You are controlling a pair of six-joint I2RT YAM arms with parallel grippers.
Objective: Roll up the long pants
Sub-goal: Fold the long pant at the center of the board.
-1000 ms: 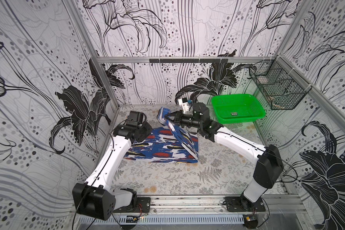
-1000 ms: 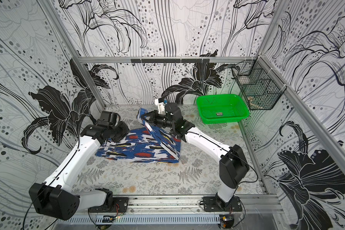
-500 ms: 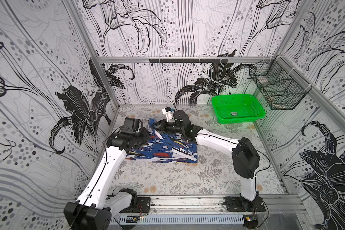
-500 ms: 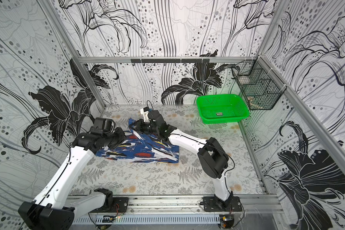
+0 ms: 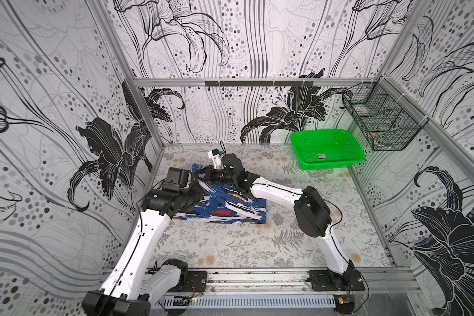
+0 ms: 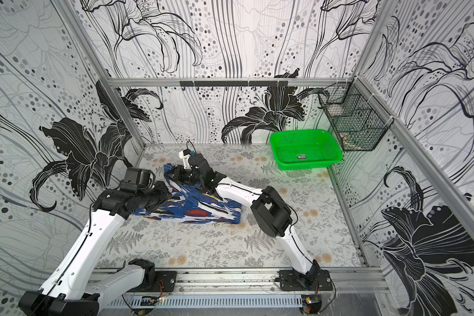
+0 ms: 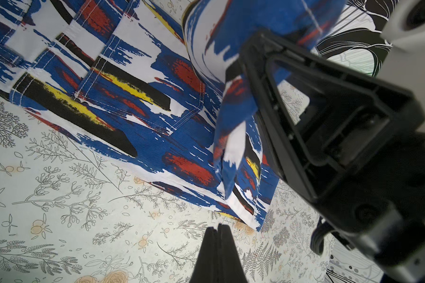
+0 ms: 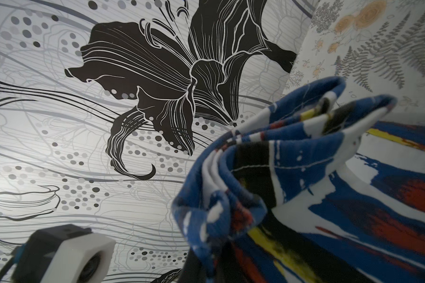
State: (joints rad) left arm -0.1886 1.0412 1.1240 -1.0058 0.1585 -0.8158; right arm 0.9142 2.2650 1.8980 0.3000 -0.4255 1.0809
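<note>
Lying on the flowered table point(image 5: 230, 246), toward its left and far part, the long pants point(image 5: 230, 209) are folded flat into a wide band. The cloth is blue with white and black strokes and red and yellow spots; seams show in the left wrist view. The left gripper point(image 7: 217, 229) has its jaws pressed together and holds nothing, over bare table just beside a corner of the cloth. In both top views the left arm point(image 5: 148, 227) covers the left end of the pants. Behind it the right gripper point(image 5: 203, 177) is pinched tight on a bunched, raised fold at the far left corner, and the right forearm point(image 5: 274, 191) crosses the far edge. Farther back on the right stands a green basket point(image 5: 296, 145) with one small dark card point(image 5: 321, 156) inside. A wire basket point(image 5: 381, 131) hangs on the right wall; its contents I cannot make out.
</note>
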